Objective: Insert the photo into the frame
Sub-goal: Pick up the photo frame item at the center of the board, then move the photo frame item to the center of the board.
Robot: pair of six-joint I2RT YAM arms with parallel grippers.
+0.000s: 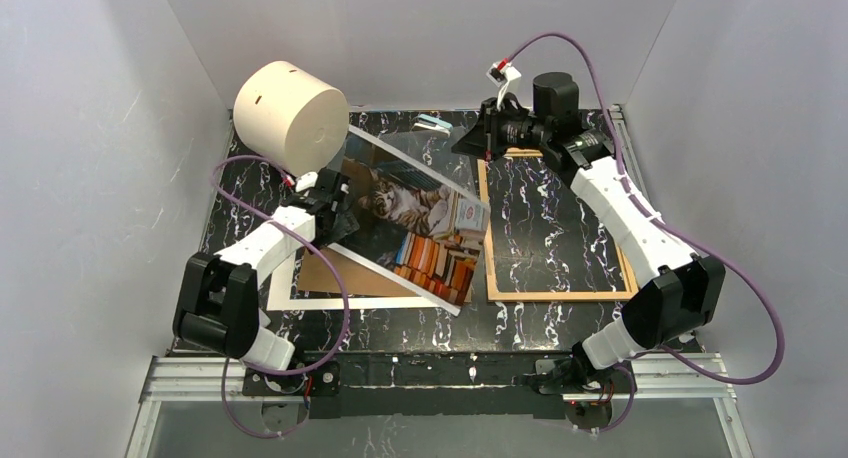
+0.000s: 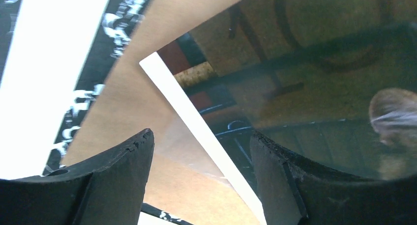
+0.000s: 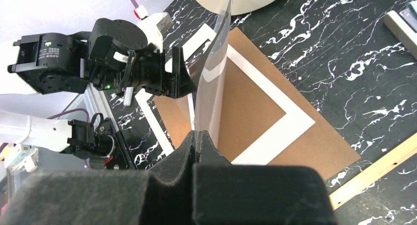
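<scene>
One photo (image 1: 420, 226) | one frame (image 1: 560, 296) | right claw (image 3: 198, 142) clamped on photo | left claw (image 2: 201, 139) wide apart beside photo

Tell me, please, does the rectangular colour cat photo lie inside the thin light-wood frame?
No, the right gripper holds the photo lifted, left of the frame.

Photo (image 1: 420, 228): a glossy print of a grey-and-white cat on stacked orange, red and blue books, with white strips along its long edges. It is lifted off the desk and tilted. From the right wrist it shows edge-on (image 3: 211, 102), pinched between the closed right fingers (image 3: 206, 146). Its opposite white edge (image 2: 196, 122) sits between the spread left fingers (image 2: 123, 171).

Frame (image 1: 560, 295): a thin light-wood rectangle lying flat on the desk to the right, its left rail just beside the photo's right end.
</scene>
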